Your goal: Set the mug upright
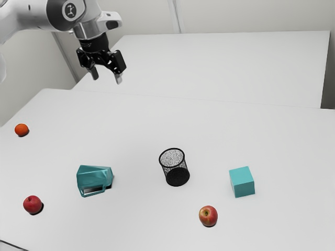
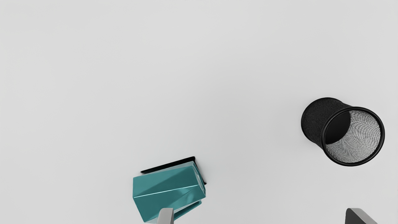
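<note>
High over the table (image 1: 141,120), an open gripper (image 1: 107,77), fingers spread wide and empty. Down below, on its side, the mug (image 1: 94,178), with handle (image 1: 93,193) toward the near side of the exterior view. Hard to tell mouth from base.

Likely step in hand: coming down for a grasp. Best to centre over the mug, turn the wrist to set the fingers across the body rather than along it, and keep both tips off the handle. Close firmly, for fear of slipping on slanted faces; lift a little, tilt base downward, lower to contact, then let go.

Toward the exterior view's right, apart from the mug, an upright mesh cup (image 1: 174,168), likely the main thing to avoid when tilting. Toward the left, a dark red apple (image 1: 32,204) and, farther back, an orange (image 1: 21,129). Past the cup, a second apple (image 1: 208,215) and a teal block (image 1: 242,181), probably no hindrance.
</note>
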You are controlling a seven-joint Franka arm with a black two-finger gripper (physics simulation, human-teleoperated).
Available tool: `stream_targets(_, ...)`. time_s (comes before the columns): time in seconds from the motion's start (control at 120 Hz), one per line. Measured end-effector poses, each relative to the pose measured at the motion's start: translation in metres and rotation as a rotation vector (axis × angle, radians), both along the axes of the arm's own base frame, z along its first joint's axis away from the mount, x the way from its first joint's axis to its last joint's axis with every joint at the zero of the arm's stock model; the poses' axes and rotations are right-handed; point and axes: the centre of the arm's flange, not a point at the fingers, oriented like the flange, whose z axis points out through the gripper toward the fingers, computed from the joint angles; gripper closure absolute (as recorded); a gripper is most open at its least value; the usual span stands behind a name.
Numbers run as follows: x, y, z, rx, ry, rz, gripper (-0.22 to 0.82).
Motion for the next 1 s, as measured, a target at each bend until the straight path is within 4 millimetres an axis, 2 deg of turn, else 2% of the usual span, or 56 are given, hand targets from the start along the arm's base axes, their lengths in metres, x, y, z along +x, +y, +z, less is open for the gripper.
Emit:
stream_targets(0.267,-0.004,0.006,-0.002,-0.009,0.011,0.032,0.00)
stream_targets(0.333,-0.007,0.007,-0.015,-0.024,0.041,0.042,0.00)
stream_targets(0.475,-0.026,0.015,-0.036,-0.092,0.096,0.076,0.00)
stream_targets(0.567,-0.042,0.022,-0.061,-0.155,0.130,0.088,0.00)
stream_targets(0.625,-0.054,0.034,-0.074,-0.192,0.136,0.103,0.00)
stream_targets(0.758,-0.082,0.075,-0.106,-0.285,0.119,0.164,0.00)
stream_targets(0.9,-0.101,0.107,-0.149,-0.404,0.104,0.205,0.00)
stream_targets(1.0,-0.115,0.129,-0.173,-0.472,0.077,0.223,0.00)
